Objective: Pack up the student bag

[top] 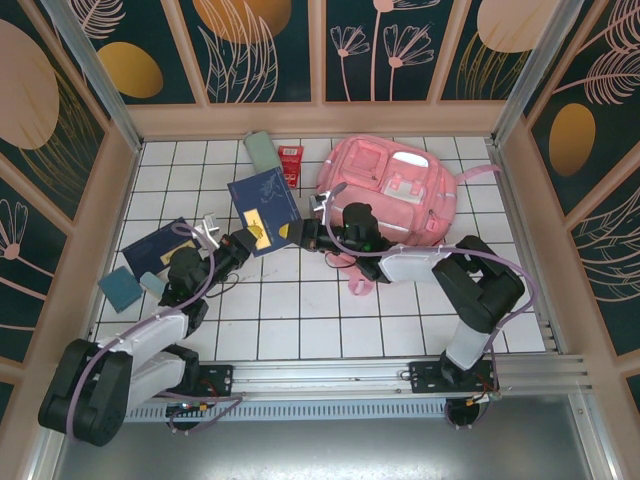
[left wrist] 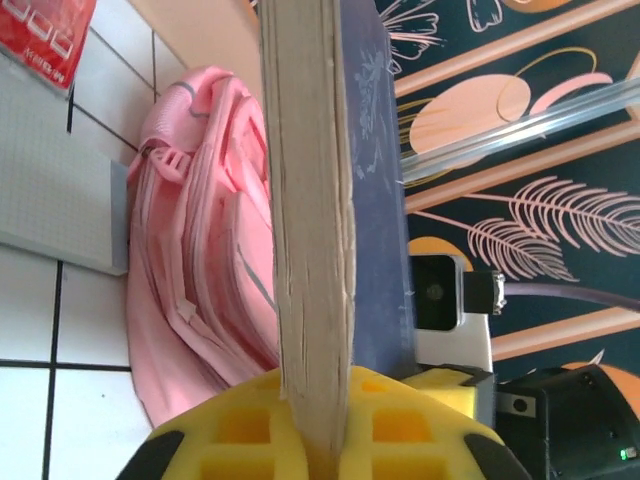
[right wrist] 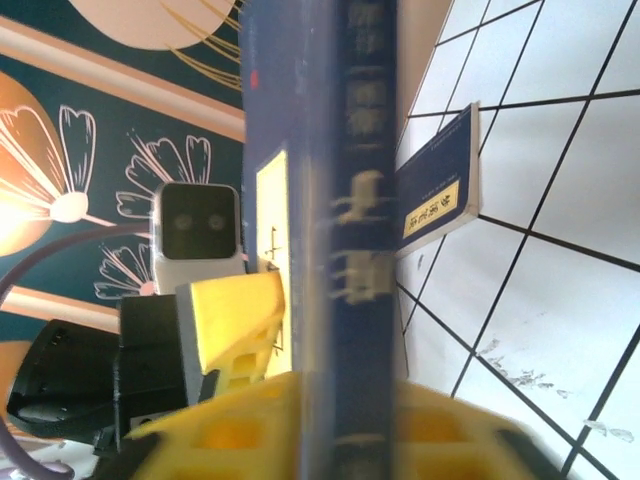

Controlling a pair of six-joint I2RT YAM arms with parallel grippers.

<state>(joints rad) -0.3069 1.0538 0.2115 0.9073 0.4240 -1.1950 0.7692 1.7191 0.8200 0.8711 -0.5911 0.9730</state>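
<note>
Pink student bag (top: 400, 190) just right of right claw (top: 304, 233), slightly behind.

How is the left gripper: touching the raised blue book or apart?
Touching. Left wrist view: the left gripper has its yellow fingers pressed against the blue book.

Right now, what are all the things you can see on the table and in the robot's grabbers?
student bag: one, pink, far right part of the table.
held book: one, dark blue, lifted between both arms.
second book: one, dark blue, flat on the left tiles.
red packet: one, red, far edge, left of the bag.
pad: one, grey-green, left of the red packet.
small flat pieces: two, teal and pale blue, left edge.
table: one, white tiles.
left end effector: one, yellow, shut on the held book.
right end effector: one, yellow, around the held book's spine.
</note>
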